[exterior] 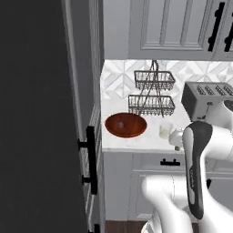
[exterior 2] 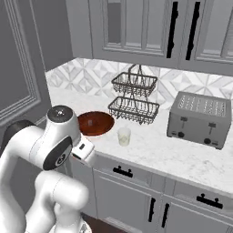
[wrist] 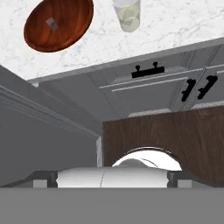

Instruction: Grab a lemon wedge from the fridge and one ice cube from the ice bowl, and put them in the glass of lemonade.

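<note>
Sitting on the white marble surface (exterior 2: 182, 157), the ice bowl (exterior 2: 95, 123) holds one pale cube (wrist: 52, 23) (seen from the hand view); the glass of lemonade (exterior 2: 124, 136) stands just beside it, in front of the black wire basket (exterior 2: 134, 98); a toaster (exterior 2: 198, 119) is further right; the robot's jaws stand wide apart, holding nothing; the fridge (exterior: 41, 118) rises at left.

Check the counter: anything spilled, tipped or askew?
Nothing stands out. The ice bowl sits flat with one cube inside, the glass of lemonade stands upright beside it, and the wire basket and toaster look square. No spills.
</note>
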